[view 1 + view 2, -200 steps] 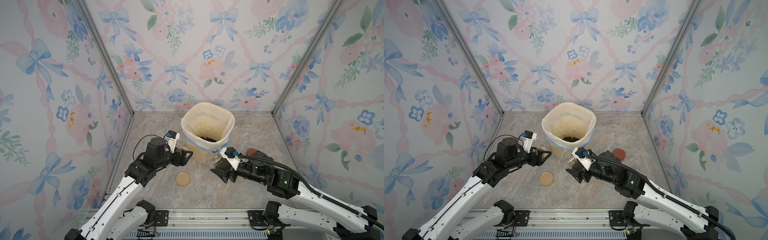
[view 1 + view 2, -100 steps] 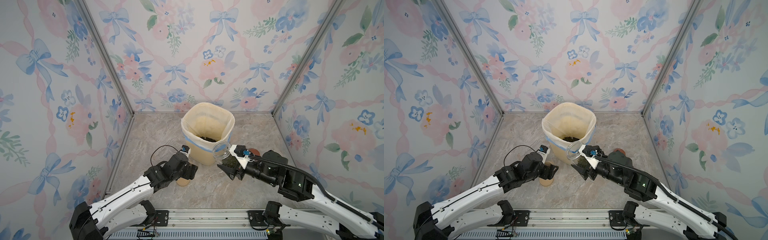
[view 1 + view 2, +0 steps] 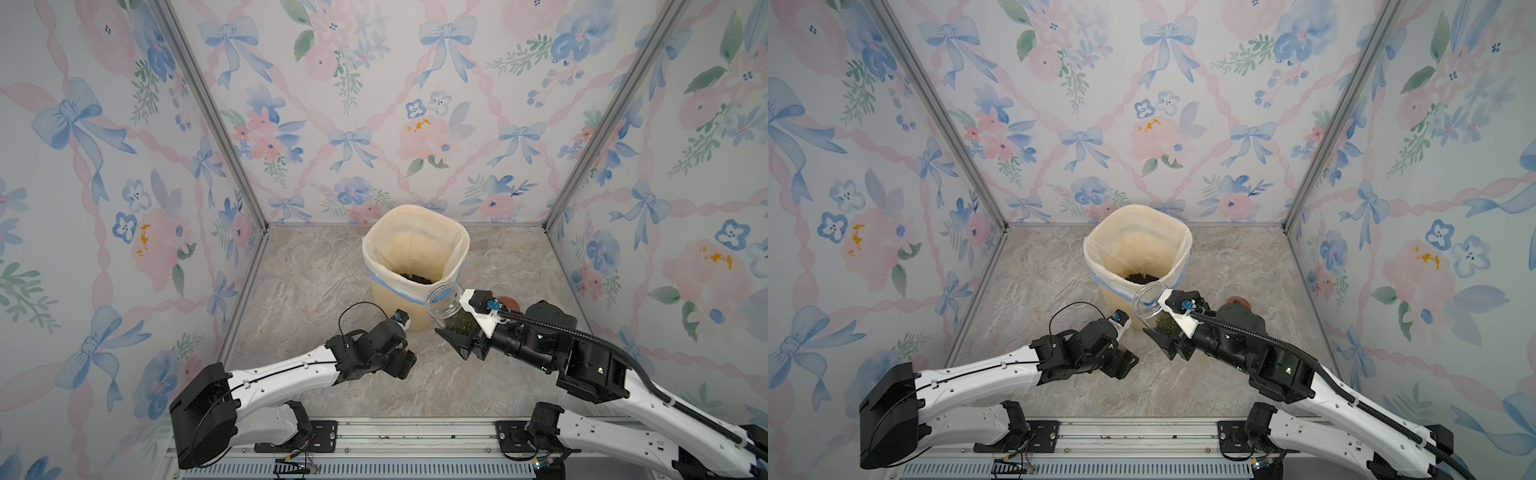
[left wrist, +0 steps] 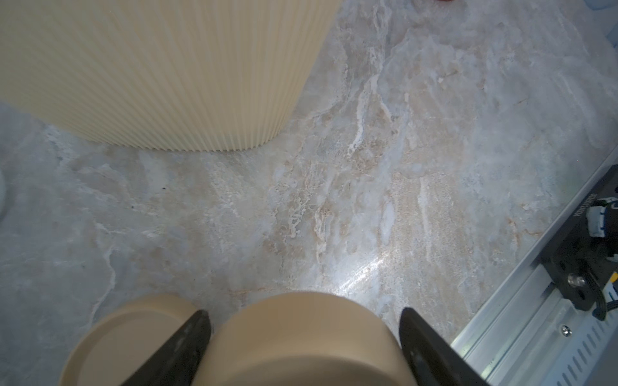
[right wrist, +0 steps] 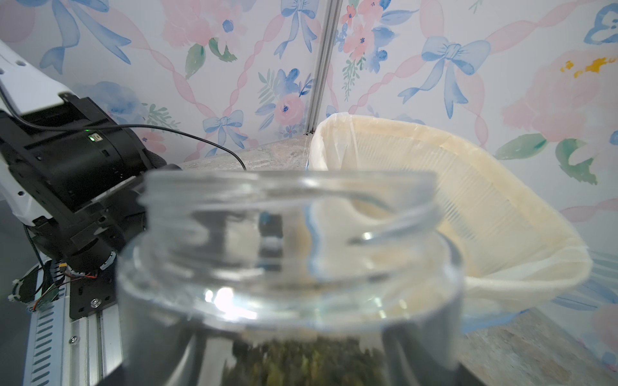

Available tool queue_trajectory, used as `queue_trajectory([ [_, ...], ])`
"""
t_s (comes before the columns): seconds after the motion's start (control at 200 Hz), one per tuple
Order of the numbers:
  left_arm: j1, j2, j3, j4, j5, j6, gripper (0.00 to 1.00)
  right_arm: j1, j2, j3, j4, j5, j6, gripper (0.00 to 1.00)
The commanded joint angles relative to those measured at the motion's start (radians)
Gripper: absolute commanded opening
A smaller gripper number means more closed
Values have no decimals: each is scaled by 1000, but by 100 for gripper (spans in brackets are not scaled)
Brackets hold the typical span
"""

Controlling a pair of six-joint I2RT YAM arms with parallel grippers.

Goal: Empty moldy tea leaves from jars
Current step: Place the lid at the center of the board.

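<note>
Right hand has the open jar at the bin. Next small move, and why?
Probably tip the right hand so the jar pours into the bin. The jar is lidless, its mouth is close to the bin's near rim, and dark tea leaves lie in its base, none spilling yet. Lifting slightly first may help clear the rim.

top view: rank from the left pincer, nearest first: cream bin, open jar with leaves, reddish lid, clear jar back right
From the left pincer, in a top view:
1. cream bin, just behind it
2. open jar, raised at the bin's front right
3. reddish lid, behind the right arm
4. clear jar, far back right
</note>
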Motion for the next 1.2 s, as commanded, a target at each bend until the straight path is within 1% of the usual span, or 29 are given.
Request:
queue_trajectory([
  [0.0,-5,52,-16,43,43,-7,67,-10,-21,19,33,16,3,65],
  [0.26,-23,207,8,76,47,-6,67,-17,-19,15,39,14,8,66],
  [0.55,-37,335,24,98,67,-7,70,-18,-17,14,39,9,19,66],
  [0.825,-38,371,23,107,101,-13,81,-19,-26,13,30,15,25,66],
  [1.005,-37,336,7,105,105,-20,93,-20,-29,6,35,17,26,66],
  [1.195,-38,305,-16,103,107,-32,97,-19,-21,-1,48,16,29,66],
])
